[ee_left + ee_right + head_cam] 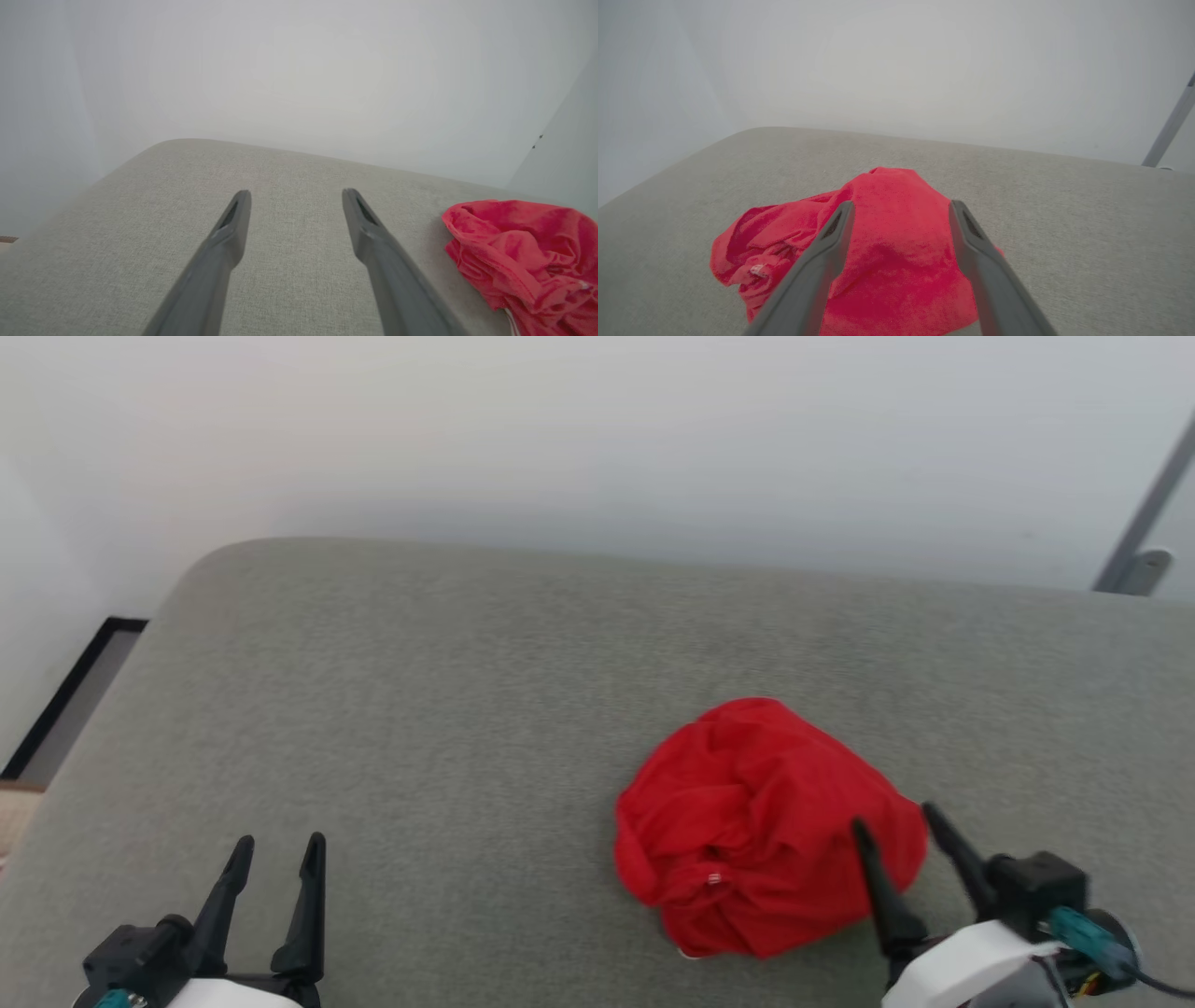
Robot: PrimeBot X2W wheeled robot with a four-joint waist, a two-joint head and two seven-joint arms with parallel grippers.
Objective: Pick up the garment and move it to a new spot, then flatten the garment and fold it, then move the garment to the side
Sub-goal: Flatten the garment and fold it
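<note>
As the left gripper (pixel 281 840) and right gripper (pixel 891 816) gaped empty, I judged the shirt (pixel 747 803) limp and light: pinch its crown.

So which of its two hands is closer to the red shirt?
The right hand, at the edge of the shirt; the left hand is off over bare cushion.

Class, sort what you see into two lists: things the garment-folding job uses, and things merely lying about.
Job: the garment, crumpled; right gripper, open, near its right edge; left gripper, open; grey cushion beneath.
Lying about: metal pole, far right; black-edged frame, far left.
</note>
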